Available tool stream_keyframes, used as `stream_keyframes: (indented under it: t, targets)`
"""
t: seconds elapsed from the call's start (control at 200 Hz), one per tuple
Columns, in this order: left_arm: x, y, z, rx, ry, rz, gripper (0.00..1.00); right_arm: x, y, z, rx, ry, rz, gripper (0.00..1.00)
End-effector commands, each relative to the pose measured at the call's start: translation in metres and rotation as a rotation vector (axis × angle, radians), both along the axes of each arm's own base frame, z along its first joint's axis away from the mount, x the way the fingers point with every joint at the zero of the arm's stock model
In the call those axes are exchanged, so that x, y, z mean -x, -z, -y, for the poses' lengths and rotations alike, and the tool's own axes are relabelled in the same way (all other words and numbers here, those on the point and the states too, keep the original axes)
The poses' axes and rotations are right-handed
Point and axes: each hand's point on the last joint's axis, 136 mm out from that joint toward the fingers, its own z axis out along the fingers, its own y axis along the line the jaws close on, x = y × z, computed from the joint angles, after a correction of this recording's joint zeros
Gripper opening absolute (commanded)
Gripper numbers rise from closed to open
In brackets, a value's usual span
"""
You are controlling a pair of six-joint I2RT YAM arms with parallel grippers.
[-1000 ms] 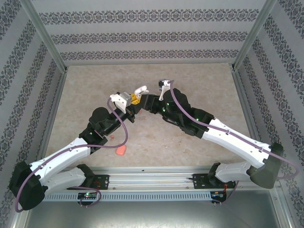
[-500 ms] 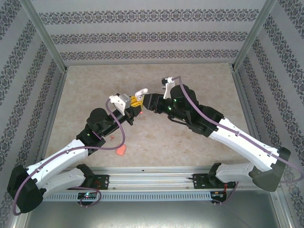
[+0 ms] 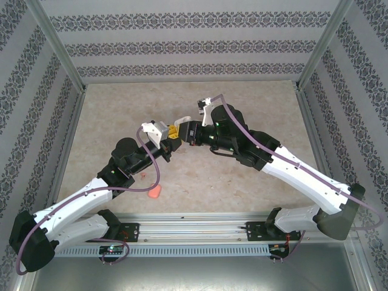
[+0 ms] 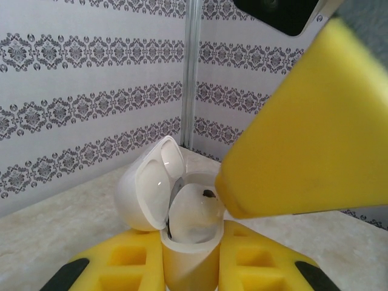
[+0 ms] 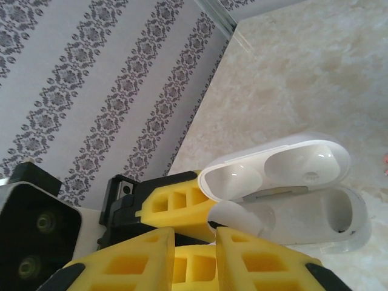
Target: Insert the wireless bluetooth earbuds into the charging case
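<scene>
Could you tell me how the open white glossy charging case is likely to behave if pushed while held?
The white glossy plastic charging case looks smooth and rounded, so it may slip in the left gripper clamping it. Its raised hinged lid would probably swing if nudged. It looks small, so likely light.

Left arm (image 3: 79,203) bent at the elbow, forearm rising to a left gripper (image 3: 173,133) aimed at its partner; its fingers (image 4: 121,267) are clamped on a white case (image 4: 188,257) that stands between the tips. Right arm (image 3: 303,176) stretched in from the opposite side, right gripper (image 3: 189,130) tip to tip with the left, one finger hanging just above the left fingertips. Right fingers (image 5: 260,260) close together with a narrow gap; whether they grip anything cannot be made out.
</scene>
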Motion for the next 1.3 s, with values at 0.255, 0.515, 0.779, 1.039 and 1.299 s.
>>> stream_keyframes:
  t: [0.255,0.515,0.779,1.039,1.299]
  targets:
    - [0.007,-0.02,0.002,0.032,0.029,0.03,0.0,-0.009,-0.005,0.008,0.006,0.018,0.002,0.24]
    - [0.007,-0.019,0.002,0.029,0.032,0.029,0.0,-0.011,-0.004,0.004,0.009,-0.001,-0.004,0.24]
    - [0.007,-0.016,0.002,0.019,0.029,0.023,0.0,-0.007,-0.018,0.004,-0.01,-0.024,0.015,0.26]
    - [0.011,0.002,-0.003,-0.009,0.033,-0.023,0.0,-0.012,-0.043,0.032,0.029,0.013,0.076,0.28]
    - [0.025,0.028,-0.012,-0.072,0.043,-0.093,0.0,-0.05,-0.004,0.078,0.15,0.116,-0.01,0.31]
